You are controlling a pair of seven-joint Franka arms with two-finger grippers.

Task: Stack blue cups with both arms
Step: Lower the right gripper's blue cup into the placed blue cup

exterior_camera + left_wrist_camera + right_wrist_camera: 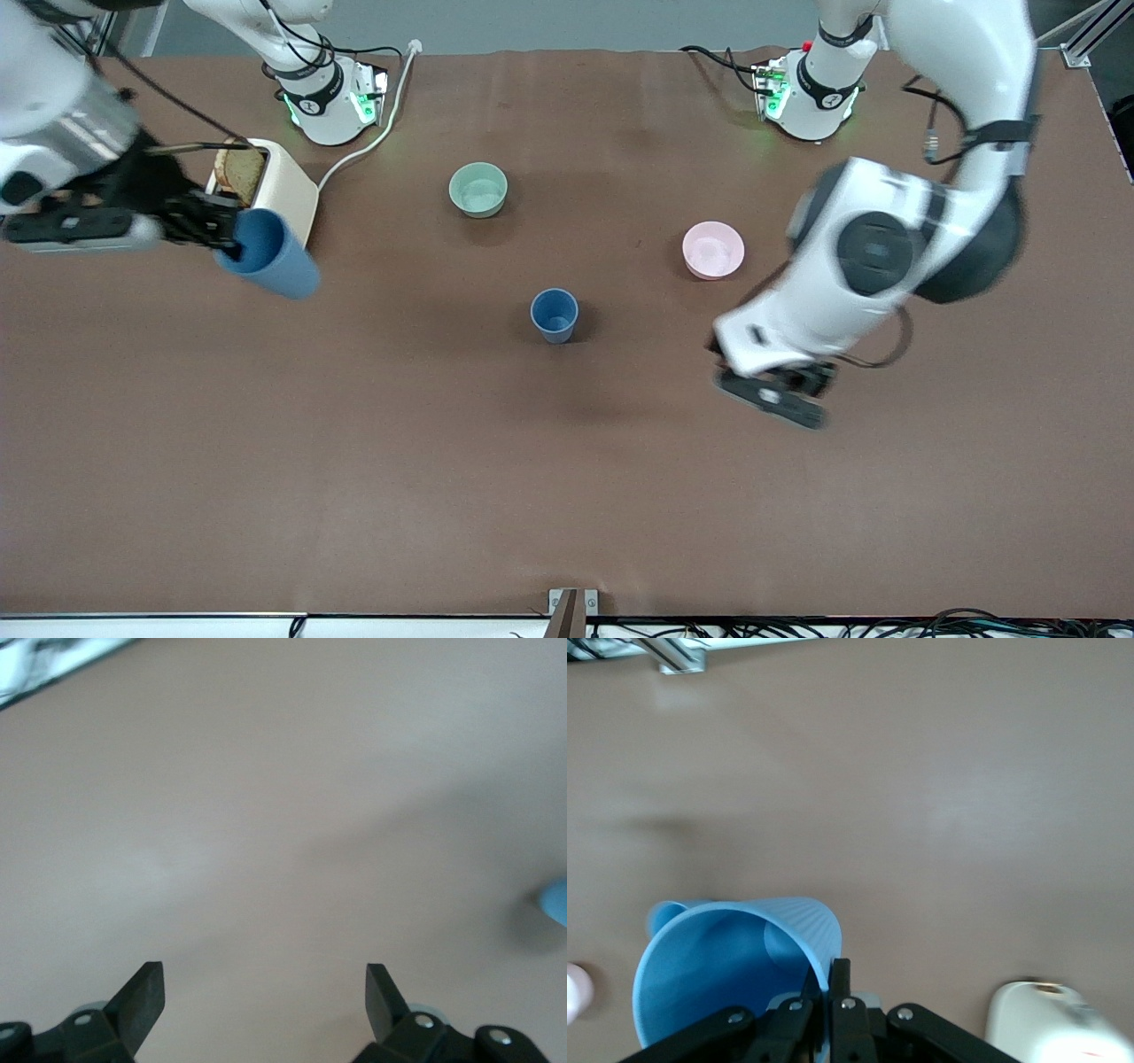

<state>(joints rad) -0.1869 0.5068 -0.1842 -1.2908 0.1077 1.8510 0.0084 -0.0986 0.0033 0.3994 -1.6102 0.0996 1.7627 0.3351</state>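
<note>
right gripper (pixel 232 232): you have it pinching the rim of one blue cup (pixel 268 252), fingers pressed together on the wall, up in the air over the table (pixel 567 496) just beside the toaster (pixel 282 188) at the right arm's end.
held cup: tilted, its mouth turned toward the gripper; your right wrist view shows its open inside (pixel 731 970).
second blue cup (pixel 555 315): upright on the table near the middle, nearer the front camera than the green bowl (pixel 478 189) and the pink bowl (pixel 713 250).
left gripper (pixel 772 396): your fingers are spread wide with nothing between them, over bare table, near the pink bowl.
toaster: holds a slice of bread (pixel 237 172).
</note>
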